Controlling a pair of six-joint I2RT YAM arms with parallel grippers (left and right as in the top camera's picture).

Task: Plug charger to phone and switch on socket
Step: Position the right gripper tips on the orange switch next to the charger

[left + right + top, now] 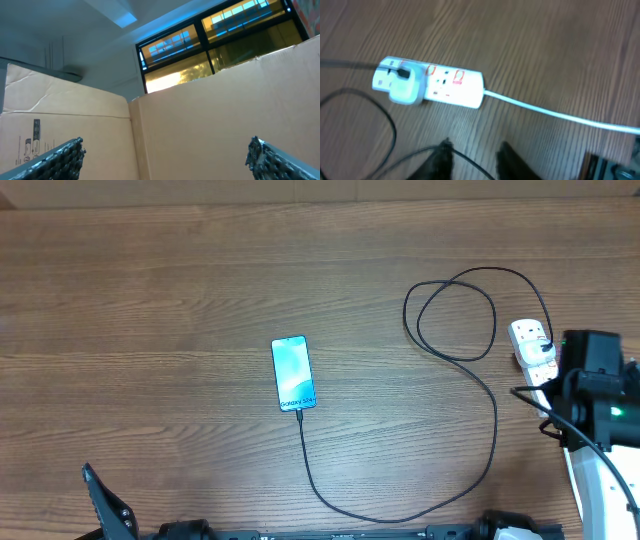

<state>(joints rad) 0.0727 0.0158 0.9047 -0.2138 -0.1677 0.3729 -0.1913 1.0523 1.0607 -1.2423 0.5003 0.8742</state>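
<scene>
The phone (292, 373) lies flat mid-table with its teal screen up. The charger cable (495, 430) runs from the phone's near end, where its tip (299, 411) sits against the phone. It curves along the front edge, then loops up to the socket (531, 346). In the right wrist view the white socket (451, 86) carries a white adapter (402, 89) and red-marked switches (458, 76). My right gripper (475, 161) is closing just short of the socket, and the black cable (390, 130) crosses the table under its fingers. My left gripper (165, 160) is open, empty, and faces cardboard.
The socket's thick white cord (560, 118) trails off toward the front edge. My right arm (592, 385) covers the socket's near end at the table's right edge. My left arm (108, 508) rests at the front left corner. Cardboard boxes (225, 115) fill the lower part of the left wrist view.
</scene>
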